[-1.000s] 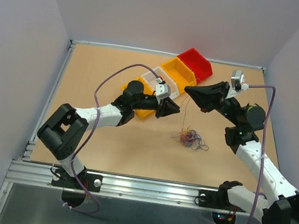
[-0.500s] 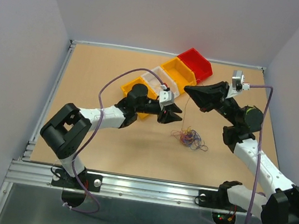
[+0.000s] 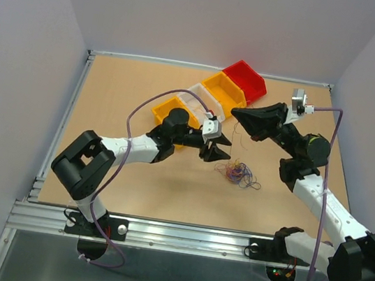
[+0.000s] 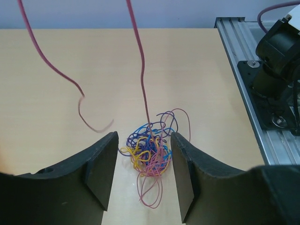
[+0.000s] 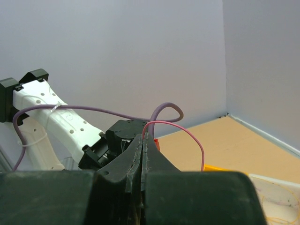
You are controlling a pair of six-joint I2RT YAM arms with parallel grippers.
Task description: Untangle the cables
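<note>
Left tool (image 3: 222, 151) has been moved down and right over the last second and is now hovering well above the level of the cables (image 3: 239, 172). The right tool (image 3: 236, 117) has hardly shifted.

- Cables: a small wad lying on the desk (image 3: 132, 182), mid-right, between the two arms. Blue, yellow and pink loops are knotted in the core, and a few loose loops trail out on the near side.
- Left tool: fingers spread wide. In the wrist view the wad is framed in the gap ahead of them. No contact is seen.
- Right tool: clamped shut on a pink strand (image 4: 139, 70) and held raised beyond the wad. The strand runs from the core straight up out of the left wrist view. A second loose end hangs free to the side of it.
- Far side: a row of bins, yellow (image 3: 166, 109), clear (image 3: 196, 94), yellow-orange (image 3: 223, 88) and red (image 3: 247, 79). All are well apart from the wad.

Handling, as a judgement: the wires are hair-thin, near weightless and springy, with enough stiffness to hold an arch. Under pull on one strand the whole wad is likely to be lifted or dragged, and the knots tightened. The core is best pinned or pinched low on the blue/yellow mass, away from the raised strand, so the pink one can be drawn out slowly. A single thin wire may slip from the pads, so a bundle of loops is the safer grip.
</note>
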